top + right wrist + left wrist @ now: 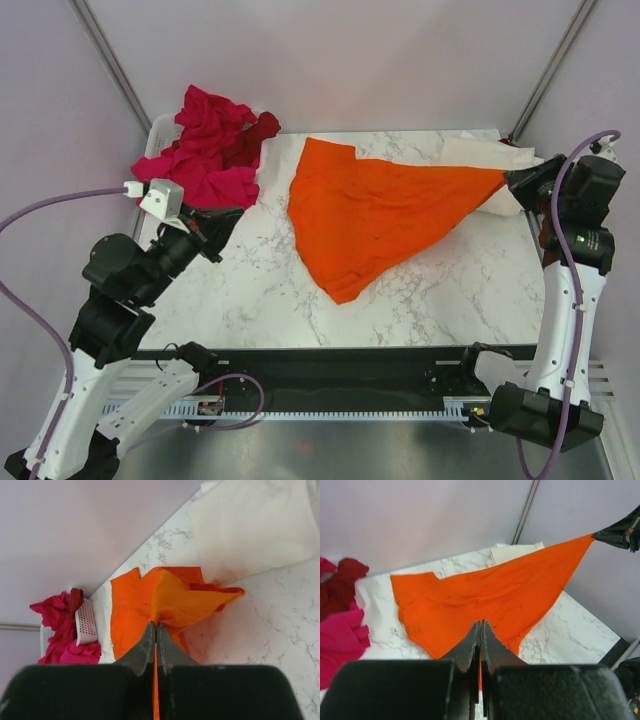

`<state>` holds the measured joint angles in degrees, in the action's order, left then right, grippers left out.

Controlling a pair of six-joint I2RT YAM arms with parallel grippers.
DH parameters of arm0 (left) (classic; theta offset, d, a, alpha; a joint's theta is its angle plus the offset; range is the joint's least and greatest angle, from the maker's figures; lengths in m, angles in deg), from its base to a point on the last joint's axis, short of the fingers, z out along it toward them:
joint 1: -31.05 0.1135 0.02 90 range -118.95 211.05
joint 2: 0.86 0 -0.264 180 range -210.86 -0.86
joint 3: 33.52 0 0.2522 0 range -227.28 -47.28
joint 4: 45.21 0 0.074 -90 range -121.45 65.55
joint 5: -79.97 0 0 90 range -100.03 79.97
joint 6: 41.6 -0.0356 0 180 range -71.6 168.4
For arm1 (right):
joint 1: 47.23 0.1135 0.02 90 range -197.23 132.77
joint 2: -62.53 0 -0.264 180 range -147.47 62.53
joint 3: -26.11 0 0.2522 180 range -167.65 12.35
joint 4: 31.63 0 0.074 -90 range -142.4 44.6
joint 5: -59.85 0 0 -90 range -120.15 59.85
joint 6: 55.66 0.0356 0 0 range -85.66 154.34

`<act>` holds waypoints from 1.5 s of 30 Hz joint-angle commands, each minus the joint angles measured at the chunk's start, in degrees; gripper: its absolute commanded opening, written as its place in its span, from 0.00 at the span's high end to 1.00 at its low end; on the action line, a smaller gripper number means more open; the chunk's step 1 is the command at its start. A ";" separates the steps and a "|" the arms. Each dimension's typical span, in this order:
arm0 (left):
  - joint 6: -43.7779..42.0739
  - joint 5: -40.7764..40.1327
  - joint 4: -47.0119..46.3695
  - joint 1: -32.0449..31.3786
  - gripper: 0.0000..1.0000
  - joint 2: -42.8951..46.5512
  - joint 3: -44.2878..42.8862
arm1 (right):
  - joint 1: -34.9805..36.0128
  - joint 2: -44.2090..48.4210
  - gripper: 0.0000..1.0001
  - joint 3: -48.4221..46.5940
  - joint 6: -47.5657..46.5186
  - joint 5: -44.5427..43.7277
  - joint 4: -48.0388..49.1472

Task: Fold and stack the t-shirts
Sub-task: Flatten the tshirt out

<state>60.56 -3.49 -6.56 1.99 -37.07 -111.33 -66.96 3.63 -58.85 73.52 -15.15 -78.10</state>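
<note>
Top external: the orange t-shirt (380, 215) lies spread on the worktop (440, 290), one corner pinched tight in the right gripper (510, 181). Left wrist: the left gripper (480, 625) has its jaws closed, empty. Right wrist: the cloth is limp and light and bunches readily, so hems and corners look like the best holds.

Left gripper (226, 220) hovers with fingers seemingly pressed together, while right gripper (511, 181) is raised, pinching the orange t-shirt (370, 215).
</note>
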 commanded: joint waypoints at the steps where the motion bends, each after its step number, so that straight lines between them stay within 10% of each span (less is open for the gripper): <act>1: -6.45 0.91 0.43 -0.12 0.98 -0.97 -2.48 | 0.74 1.24 1.00 -7.45 -1.99 0.91 -7.80; 3: -5.40 4.94 0.43 -0.12 0.96 -2.28 1.18 | 1.96 2.55 1.00 -5.81 -3.49 -0.93 -9.30; 7: 0.21 11.20 -1.06 -0.21 0.45 -8.15 11.03 | 2.59 7.99 1.00 4.91 -3.50 -2.61 -8.08; 12: 11.38 12.89 -13.09 -4.77 0.21 -12.30 25.08 | 2.68 11.08 1.00 13.88 -3.93 -1.38 -6.49; 27: 24.57 15.06 -42.44 -15.59 0.20 -42.88 29.60 | 3.73 7.39 1.00 16.53 -4.11 0.64 -2.80; 45: 28.00 14.81 -44.48 -19.28 0.37 -60.82 19.84 | 5.22 4.58 1.00 16.53 -4.99 0.20 -1.30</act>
<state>86.70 10.07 -48.00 -16.23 -96.85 -89.17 -62.22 8.38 -42.39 69.54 -14.97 -81.93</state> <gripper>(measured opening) 0.637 0.010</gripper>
